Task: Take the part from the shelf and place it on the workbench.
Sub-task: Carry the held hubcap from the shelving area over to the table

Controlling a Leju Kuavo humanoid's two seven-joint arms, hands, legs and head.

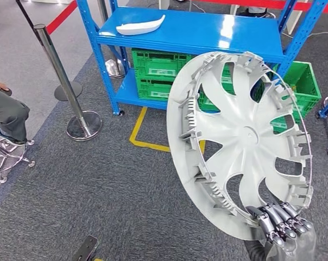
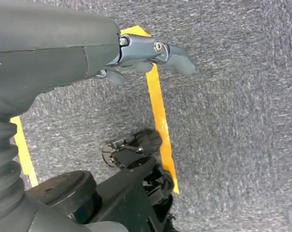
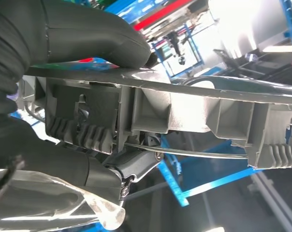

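Wheel cover [image 1: 240, 141] fills the right of the head frame, held at its lower rim by the right hand [image 1: 283, 222]; likely light, stiff, awkwardly broad, clips breakable; left hand [image 2: 152, 53] empty, fingers loose

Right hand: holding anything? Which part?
The right hand grips the grey wheel cover by its lower rim. The left hand holds nothing.

Looks like an industrial demo or workshop floor: blue steel shelf [image 1: 187, 32] holding green crates [image 1: 158, 73], grey carpet [image 1: 93, 190] marked with yellow tape [image 1: 147, 144], chrome stanchion [image 1: 64, 81] with red barrier belt [image 1: 61, 18].
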